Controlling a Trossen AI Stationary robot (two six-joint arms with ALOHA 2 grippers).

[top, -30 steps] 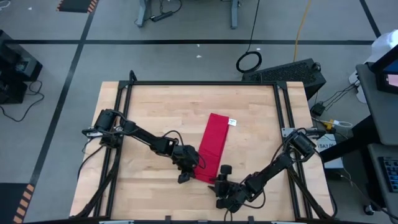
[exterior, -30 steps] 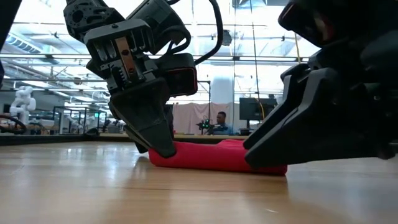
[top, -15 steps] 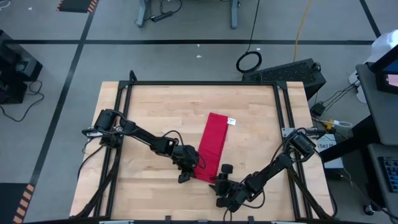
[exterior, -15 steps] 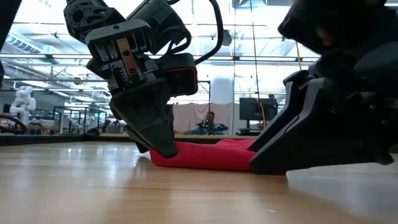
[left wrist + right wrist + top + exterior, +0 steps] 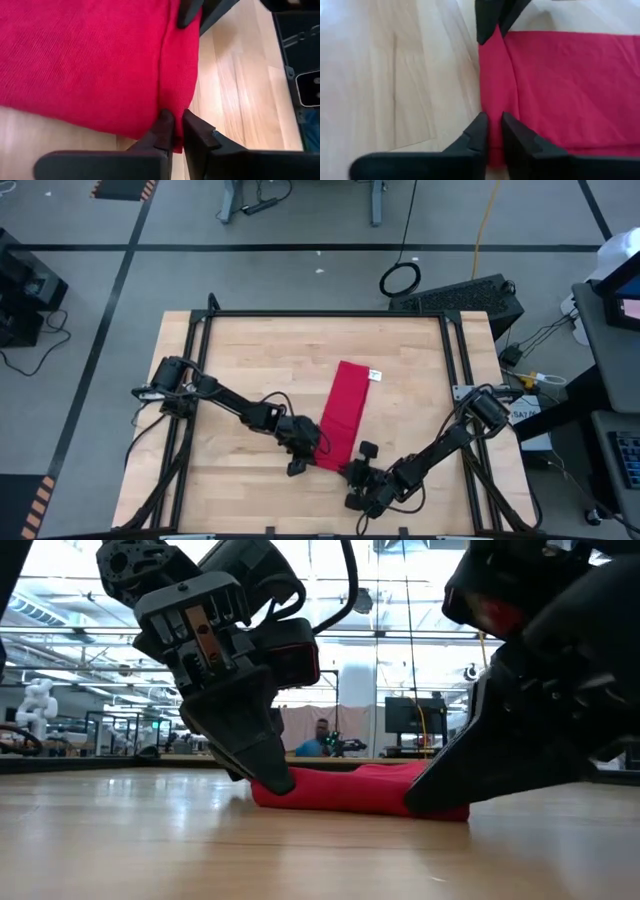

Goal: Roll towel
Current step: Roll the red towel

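Red cloth, folded into a long narrow strip, lies on the wooden table: this is the towel, running from the far middle of the tabletop toward the near edge, slightly slanted. Its near end is where both arms meet. The left gripper has come in from the left side and sits at the near left corner of the strip; its wrist camera shows the two dark fingers pinched together on the rolled-over edge of the cloth, so it is clamped on the towel. The right gripper reaches in from the right and sits at the near right corner; its own fingers are likewise nipped tight on a fold of red fabric. From table height the two grippers bracket the low red hump between them, each tip pressed down into an end of it.

A small white tag sticks out at the far right corner of the towel; whatever is printed on it is too small to read.

The cloth has a fine knitted weave and soft rounded folds. The tabletop is pale butcher-block planks inside a black metal frame.
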